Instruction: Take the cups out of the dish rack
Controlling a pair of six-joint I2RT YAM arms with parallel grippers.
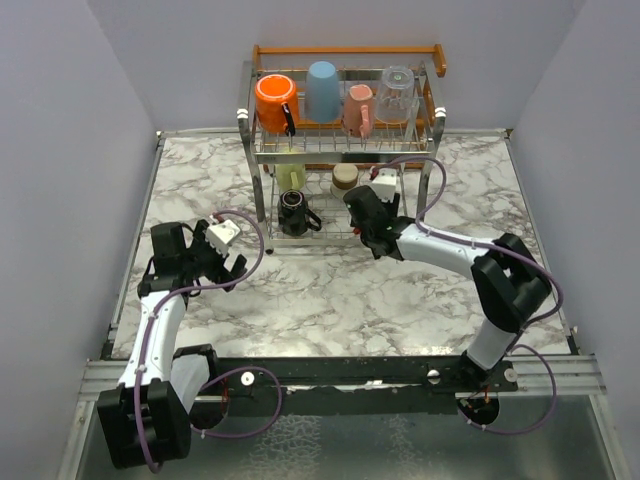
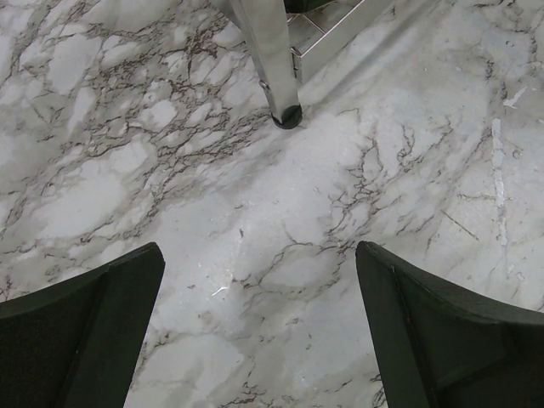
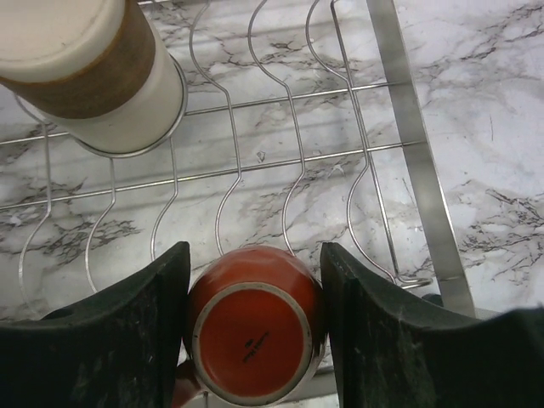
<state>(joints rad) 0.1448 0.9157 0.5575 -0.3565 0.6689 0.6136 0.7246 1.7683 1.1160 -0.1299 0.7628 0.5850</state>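
- Lower tier of the dish rack [image 1: 340, 48]: your right gripper [image 3: 255, 263] pinches the small orange-red cup [image 3: 253, 336]. The cup is upside down with its base toward the wrist camera, and a dark finger sits tight against each side.
- The cup is at the front right of the wire shelf. You cannot tell whether its rim sits on the wires or just off them.
- The tan cup [image 3: 93, 76] stands apart from it, farther back along the wires. The black mug [image 1: 295, 212] is on the left of the same tier.
- Your left gripper [image 2: 259, 263] hangs spread and empty over the marble table [image 1: 330, 300], near a rack leg [image 2: 276, 68].
- The step in hand looks like the pull-out. Raise the cup only enough to free its rim from the wavy wires, because the upper tier is overhead. Then draw it straight back through the open front.
- Keep the squeeze steady, since the glazed, rounded wall could slip or turn between flat pads.
- Mind the steel side rail on the right and the front bar as you back out. A snag there may tip the cup.
- Set the cup down on bare marble, well apart from the rack's legs.
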